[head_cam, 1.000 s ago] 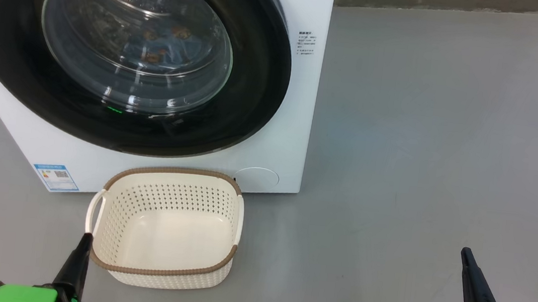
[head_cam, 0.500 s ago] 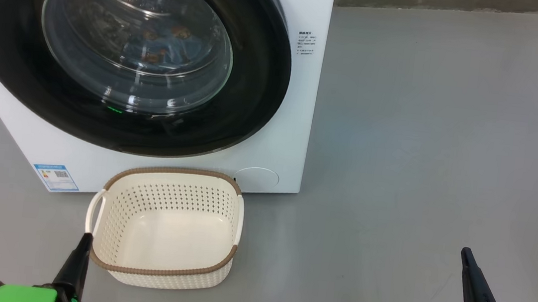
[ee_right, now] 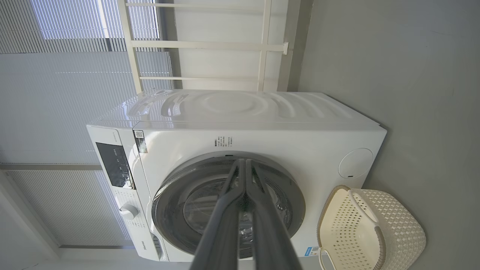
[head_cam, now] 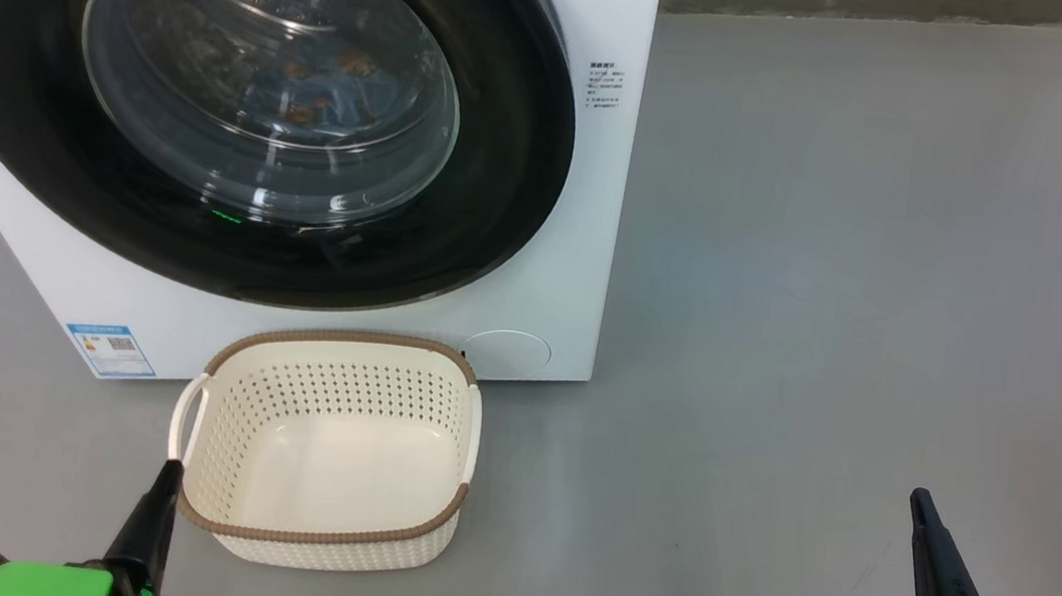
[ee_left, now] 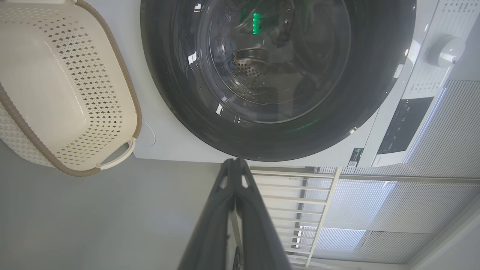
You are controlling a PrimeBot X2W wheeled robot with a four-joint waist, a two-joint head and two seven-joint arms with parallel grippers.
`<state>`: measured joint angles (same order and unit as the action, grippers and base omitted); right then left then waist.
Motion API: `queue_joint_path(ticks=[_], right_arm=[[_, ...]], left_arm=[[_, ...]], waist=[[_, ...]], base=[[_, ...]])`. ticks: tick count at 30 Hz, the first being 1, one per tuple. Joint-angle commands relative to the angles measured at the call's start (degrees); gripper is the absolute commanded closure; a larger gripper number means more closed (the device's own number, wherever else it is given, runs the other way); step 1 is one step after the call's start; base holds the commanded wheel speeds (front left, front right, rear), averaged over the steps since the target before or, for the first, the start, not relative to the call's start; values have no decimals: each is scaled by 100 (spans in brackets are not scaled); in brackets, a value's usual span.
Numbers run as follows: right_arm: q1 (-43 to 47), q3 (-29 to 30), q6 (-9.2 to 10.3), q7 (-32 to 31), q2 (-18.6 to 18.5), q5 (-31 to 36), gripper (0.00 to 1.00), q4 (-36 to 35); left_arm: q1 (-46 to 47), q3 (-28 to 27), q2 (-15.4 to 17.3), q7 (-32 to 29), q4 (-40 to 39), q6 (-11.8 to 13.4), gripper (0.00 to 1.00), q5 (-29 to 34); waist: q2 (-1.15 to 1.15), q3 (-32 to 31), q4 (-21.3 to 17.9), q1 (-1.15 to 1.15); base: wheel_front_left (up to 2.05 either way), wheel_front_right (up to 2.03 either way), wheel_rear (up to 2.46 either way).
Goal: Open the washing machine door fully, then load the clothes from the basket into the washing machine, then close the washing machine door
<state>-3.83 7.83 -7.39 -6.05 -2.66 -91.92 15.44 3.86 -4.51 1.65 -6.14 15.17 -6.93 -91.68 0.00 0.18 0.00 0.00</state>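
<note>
Left tool [head_cam: 171,467] and right tool [head_cam: 919,497], tapered and dark, are closed and empty, only the left one near the perforated cream basket [head_cam: 334,386] below the glossy round door [head_cam: 508,138].

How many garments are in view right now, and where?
1: an orange-printed garment behind the glass of the shut washing machine door. The basket holds none; others may be hidden in the drum.

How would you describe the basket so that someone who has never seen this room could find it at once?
Start at the white washing machine with its round black door. On the grey floor in front of its lower edge sits the basket. Unlike the smooth, glossy machine, it is small, cream and perforated, with a brown woven-look rim and side handles.
</note>
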Motion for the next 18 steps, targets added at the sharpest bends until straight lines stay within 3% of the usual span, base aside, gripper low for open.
queue_joint_path(ticks=[1,18], right_arm=[[-236,-129,-10,-45,-21,-23,100,-142],[-236,-130,-10,-45,-21,-24,100,-142]], left_arm=[[233,-199,122,-34,-112,-56,100,-51],[232,-199,122,-34,-112,-56,100,-51]], waist=[[0,0,0,0],[0,0,0,0]], base=[[0,0,0],[0,0,0]])
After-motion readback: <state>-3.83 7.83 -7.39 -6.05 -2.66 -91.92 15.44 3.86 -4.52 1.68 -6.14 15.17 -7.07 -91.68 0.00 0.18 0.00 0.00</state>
